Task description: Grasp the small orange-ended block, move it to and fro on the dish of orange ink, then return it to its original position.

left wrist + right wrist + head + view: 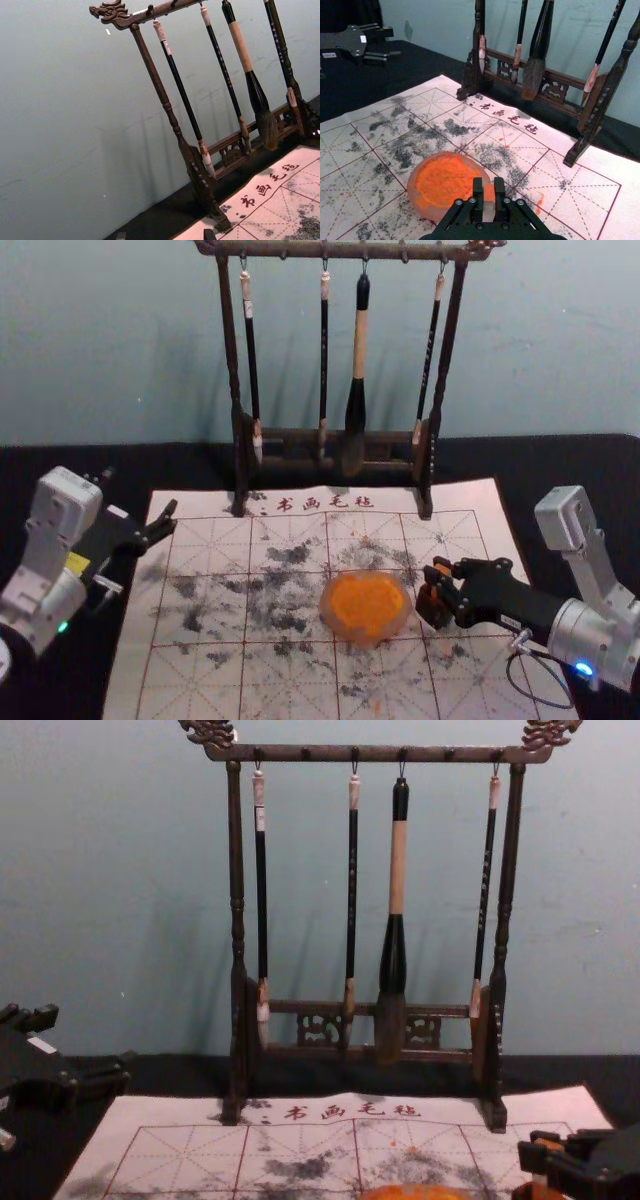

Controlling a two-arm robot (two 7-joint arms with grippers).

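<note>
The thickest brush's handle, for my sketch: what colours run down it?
The handle has a black top, tan middle and black lower part, clearest in the chest view.

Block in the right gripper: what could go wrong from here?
Dish bump: the right gripper has the block close beside the dish, so moving across could catch the rim and shove it.
Slip: the block is pinched between narrow jaws; drag during rubbing may twist it.
Mess: the orange smear on the mat hints that ink could drip on the way back.

The pale mat (470, 498) is red-gridded (and, well, black-smudged), the ink (365, 605) orange.
</note>
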